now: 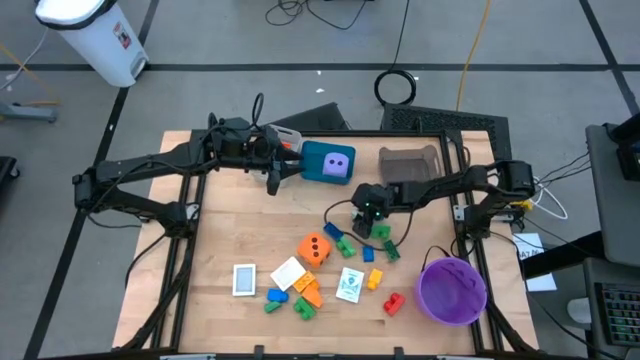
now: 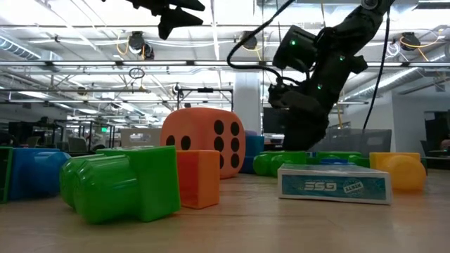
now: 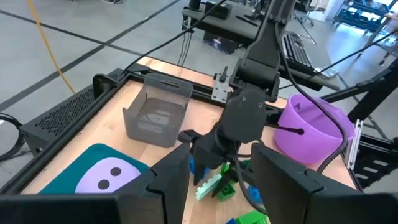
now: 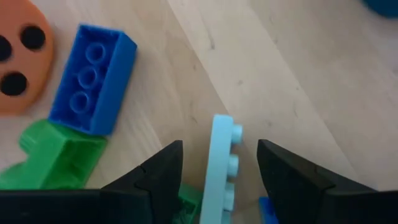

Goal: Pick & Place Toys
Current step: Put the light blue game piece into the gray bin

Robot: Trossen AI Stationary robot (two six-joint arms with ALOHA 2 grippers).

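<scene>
wooden table [image 1: 215,215] carries it all. teal tray [image 1: 318,158] w/ the purple die [image 1: 339,166] inside sits at 12 o'clock, grey tray [image 1: 408,164] just to its 3, purple bowl [image 1: 452,290] at about 4. the trays and bowl ring the far and right edges, prob as drop spots, so loose toys stay mid-table.

orange die [image 1: 316,248] near centre, picture cards [image 1: 287,273] at its 4-5 and 7-8, bricks strewn round both.

left gripper [image 1: 272,180] hangs high at 11 o'clock beside the teal tray, fingers part-spread, nothing between them; looks parked clear of the other arm's reach.

right gripper [image 4: 214,180] is low over the brick cluster at the orange die's 2 o'clock, fingers either side of a pale mint flat brick [image 4: 222,174] standing on edge; gaps show both sides, so straddling it, not clamped. blue brick [image 4: 92,78] and green brick [image 4: 53,158] lie just beside.

only the right wrist view shows those gaps; high view hides the mint brick under the wrist. left wrist view shows it tilted under the claw. low view adds the card box [image 2: 334,184] up front.
</scene>
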